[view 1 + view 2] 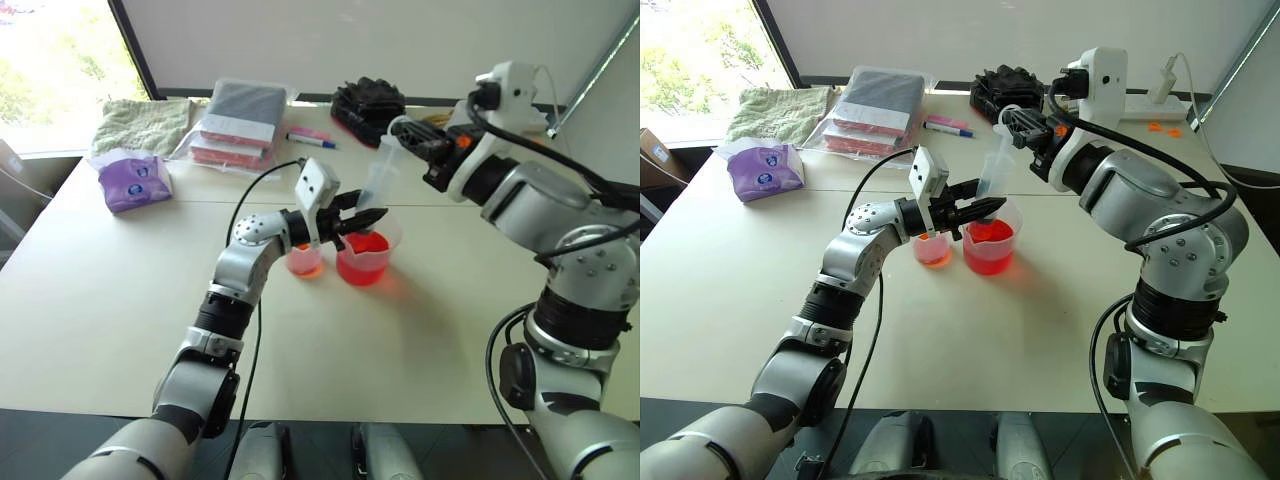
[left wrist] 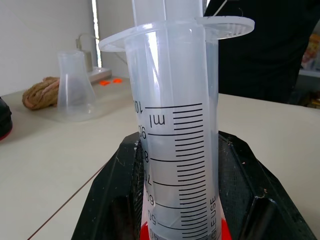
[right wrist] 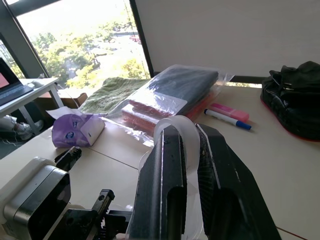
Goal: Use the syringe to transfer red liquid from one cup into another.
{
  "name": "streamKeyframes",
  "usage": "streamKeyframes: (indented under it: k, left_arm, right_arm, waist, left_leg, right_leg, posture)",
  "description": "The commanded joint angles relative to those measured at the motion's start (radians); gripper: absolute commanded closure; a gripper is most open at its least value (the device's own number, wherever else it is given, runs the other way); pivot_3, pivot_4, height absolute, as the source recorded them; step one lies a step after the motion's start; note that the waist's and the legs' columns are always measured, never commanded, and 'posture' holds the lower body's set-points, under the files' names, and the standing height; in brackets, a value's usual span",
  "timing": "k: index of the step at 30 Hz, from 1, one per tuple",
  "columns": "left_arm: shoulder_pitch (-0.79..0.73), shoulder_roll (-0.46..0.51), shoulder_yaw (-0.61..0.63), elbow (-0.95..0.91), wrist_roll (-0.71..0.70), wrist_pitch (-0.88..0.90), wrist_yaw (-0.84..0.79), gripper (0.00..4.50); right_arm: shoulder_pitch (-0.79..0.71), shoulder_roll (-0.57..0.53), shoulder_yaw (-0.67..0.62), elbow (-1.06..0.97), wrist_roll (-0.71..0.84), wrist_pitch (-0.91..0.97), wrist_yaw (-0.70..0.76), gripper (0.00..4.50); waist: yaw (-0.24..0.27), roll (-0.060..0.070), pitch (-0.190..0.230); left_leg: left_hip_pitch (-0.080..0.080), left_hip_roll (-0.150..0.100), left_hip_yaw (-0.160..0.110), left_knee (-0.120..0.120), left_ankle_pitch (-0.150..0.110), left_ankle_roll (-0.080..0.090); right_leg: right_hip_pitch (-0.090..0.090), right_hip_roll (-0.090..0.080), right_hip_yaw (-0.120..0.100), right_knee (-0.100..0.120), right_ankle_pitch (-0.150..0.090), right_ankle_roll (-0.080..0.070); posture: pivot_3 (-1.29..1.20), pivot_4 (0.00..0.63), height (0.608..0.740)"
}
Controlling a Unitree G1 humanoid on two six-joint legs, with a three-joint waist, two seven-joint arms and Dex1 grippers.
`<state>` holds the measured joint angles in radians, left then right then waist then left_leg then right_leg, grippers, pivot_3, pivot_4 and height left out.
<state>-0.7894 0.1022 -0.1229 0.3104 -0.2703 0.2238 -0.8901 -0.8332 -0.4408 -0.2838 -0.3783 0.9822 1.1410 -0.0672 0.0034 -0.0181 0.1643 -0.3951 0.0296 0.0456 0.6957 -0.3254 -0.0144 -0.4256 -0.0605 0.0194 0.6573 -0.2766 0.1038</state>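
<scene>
The long clear plastic syringe (image 1: 992, 172), light, stiff and probably slick, stands tip-down in the wide spouted beaker of red liquid (image 1: 989, 246), left gripper (image 1: 985, 207) pinching its barrel, right gripper (image 1: 1018, 124) clamping its white plunger.

Syringe (image 1: 996, 170) stands in beaker (image 1: 989, 247); small cup (image 1: 933, 250) just left; marker (image 1: 948, 126) behind.

Clear syringe (image 1: 992, 176) stands tilted in the red-filled beaker (image 1: 988, 250), small cup (image 1: 932, 250) beside.
</scene>
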Motion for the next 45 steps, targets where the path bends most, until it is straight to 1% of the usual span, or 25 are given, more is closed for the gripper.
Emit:
streamKeyframes:
  k: [1,2,3,4,6,10,16,18,22,27,32,38,42,45]
  left_arm:
    - [0.001,-0.032,-0.079,-0.037,0.006,-0.024,-0.062,3.02]
    - [-0.002,-0.033,-0.075,-0.035,0.005,-0.025,-0.060,3.02]
    - [-0.005,-0.033,-0.072,-0.032,0.005,-0.027,-0.058,3.02]
    - [-0.007,-0.034,-0.070,-0.030,0.005,-0.029,-0.057,3.02]
    - [-0.014,-0.032,-0.062,-0.016,0.007,-0.037,-0.051,3.02]
    - [-0.022,-0.029,-0.051,-0.006,0.009,-0.040,-0.048,3.02]
    - [-0.036,-0.030,-0.034,0.007,0.006,-0.053,-0.035,3.02]
    - [-0.037,-0.032,-0.031,0.009,0.006,-0.055,-0.031,3.02]
    - [-0.044,-0.032,-0.027,0.019,0.006,-0.062,-0.027,3.02]
    - [-0.044,-0.030,-0.028,0.020,0.006,-0.070,-0.026,3.02]
    - [-0.047,-0.027,-0.022,0.018,0.002,-0.069,-0.022,3.02]
    - [-0.060,-0.029,0.002,0.003,-0.021,-0.052,-0.014,3.02]
    - [-0.073,-0.028,0.028,-0.053,-0.070,0.009,-0.014,3.02]
    - [-0.094,-0.022,0.066,-0.119,-0.135,0.092,0.003,3.02]
  right_arm:
    - [-0.050,-0.008,-0.082,-0.017,0.013,-0.076,-0.002,3.39]
    - [-0.042,-0.011,-0.075,-0.027,0.019,-0.066,0.004,2.89]
    - [-0.035,-0.014,-0.069,-0.034,0.020,-0.058,0.007,2.30]
    - [-0.031,-0.017,-0.065,-0.039,0.018,-0.054,0.009,1.89]
    - [-0.003,-0.041,-0.054,-0.046,0.009,-0.037,0.027,0.88]
    - [0.028,-0.076,-0.061,-0.052,0.023,-0.021,0.055,0.88]
    - [0.089,-0.204,-0.097,-0.049,0.059,0.015,0.157,0.88]
    - [0.098,-0.224,-0.101,-0.049,0.068,0.014,0.173,0.88]
    - [0.111,-0.306,-0.115,-0.035,0.086,0.017,0.250,0.88]
    - [0.122,-0.366,-0.138,-0.022,0.127,0.018,0.322,0.88]
    - [0.133,-0.357,-0.196,0.005,0.239,0.013,0.335,0.88]
    - [0.151,-0.340,-0.194,0.001,0.282,-0.021,0.305,0.88]
    - [0.153,-0.335,-0.183,0.000,0.297,-0.037,0.288,0.88]
    - [0.164,-0.332,-0.174,-0.005,0.304,-0.045,0.284,0.88]
  waist:
    - [0.002,0.000,0.000]
    - [0.002,0.000,0.000]
    - [0.001,0.000,0.000]
    - [0.001,0.000,0.000]
    - [0.001,0.000,0.000]
    - [0.001,0.000,0.000]
    - [0.007,0.000,0.000]
    - [0.007,0.000,0.000]
    - [0.008,0.000,0.000]
    - [0.008,0.000,0.000]
    - [0.008,0.000,0.000]
    - [0.009,0.000,0.000]
    - [0.008,0.000,0.000]
    - [0.008,0.000,0.000]
  left_leg:
    - [0.000,0.000,0.000,0.000,0.000,0.000]
    - [-0.001,0.001,0.000,0.000,0.000,0.000]
    - [-0.001,0.001,0.000,0.000,0.000,0.000]
    - [-0.001,0.001,0.000,0.000,0.000,0.000]
    - [-0.001,0.000,0.000,0.000,0.000,0.000]
    - [-0.001,0.000,0.000,0.000,0.000,0.000]
    - [-0.003,0.000,0.000,0.000,0.000,0.001]
    - [-0.003,0.000,0.000,0.000,-0.001,0.001]
    - [-0.004,0.000,0.000,0.000,-0.001,0.001]
    - [-0.004,0.000,0.000,0.000,-0.001,0.001]
    - [-0.004,0.001,0.000,0.000,-0.001,0.001]
    - [-0.004,0.001,0.000,0.000,-0.001,0.001]
    - [-0.004,0.001,0.000,0.000,-0.001,0.001]
    - [-0.004,0.001,-0.001,0.000,-0.001,0.001]
  right_leg:
    - [0.000,0.000,0.000,0.000,0.000,0.000]
    - [0.000,0.000,0.000,0.000,0.000,0.000]
    - [0.000,0.000,0.000,-0.001,0.000,0.000]
    - [0.000,0.000,0.000,-0.001,0.000,0.000]
    - [0.000,0.000,0.000,-0.001,0.000,0.000]
    - [0.000,0.000,0.000,-0.003,0.000,0.000]
    - [0.000,0.000,0.000,-0.005,0.000,0.000]
    - [0.000,0.000,0.000,-0.006,0.000,0.000]
    - [0.000,0.000,-0.001,-0.006,0.000,0.000]
    - [0.000,0.000,-0.001,-0.006,0.000,0.000]
    - [0.000,0.000,0.000,-0.006,0.000,0.000]
    - [0.000,0.000,0.000,-0.006,0.000,0.000]
    - [0.000,0.000,0.000,-0.006,0.000,0.000]
    - [0.000,0.000,0.000,-0.006,0.000,0.000]
  posture:
    - [0.00,0.150,0.740]
    - [0.00,0.150,0.740]
    - [0.00,0.150,0.740]
    - [0.00,0.150,0.740]
    - [0.00,0.150,0.740]
    - [0.00,0.150,0.740]
    - [0.00,0.150,0.740]
    - [0.00,0.150,0.740]
    - [0.00,0.150,0.740]
    - [0.00,0.150,0.740]
    - [0.00,0.150,0.740]
    - [0.00,0.150,0.740]
    - [0.00,0.150,0.740]
    - [0.00,0.150,0.740]
